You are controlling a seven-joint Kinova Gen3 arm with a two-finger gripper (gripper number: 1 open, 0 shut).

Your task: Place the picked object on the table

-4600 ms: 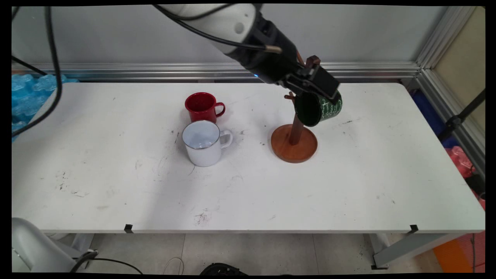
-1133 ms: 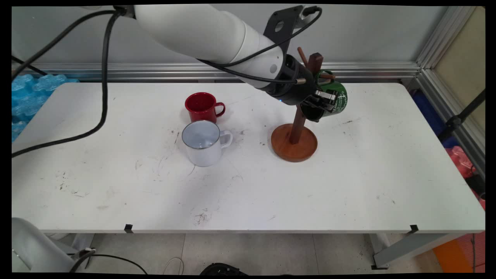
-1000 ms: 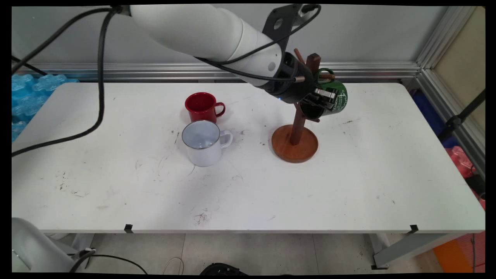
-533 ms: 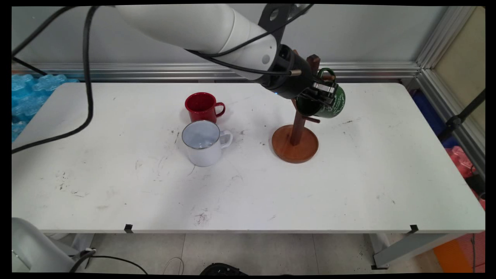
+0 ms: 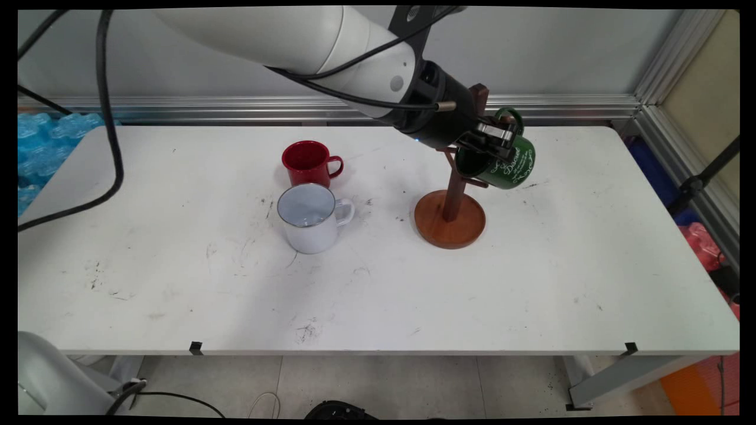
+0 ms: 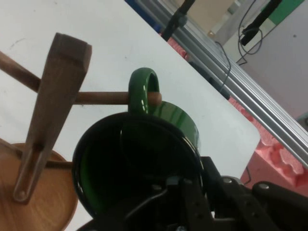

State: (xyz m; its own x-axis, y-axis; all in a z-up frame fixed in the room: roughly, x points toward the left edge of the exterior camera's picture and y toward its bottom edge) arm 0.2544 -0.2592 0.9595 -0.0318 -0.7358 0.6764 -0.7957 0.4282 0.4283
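Mugs sit nearest: a white mug (image 5: 312, 217), then a red mug (image 5: 308, 163) touching behind it. Farther right, the gripper (image 5: 488, 140) clamps the rim of a green mug (image 5: 502, 165), white script unreadable, its handle (image 6: 143, 88) looped over a peg (image 6: 103, 97) of the wooden stand (image 5: 451, 206).

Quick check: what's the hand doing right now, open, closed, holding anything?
Hand: closed on the rim of the green mug, whose handle is threaded over a peg of the wooden mug tree.
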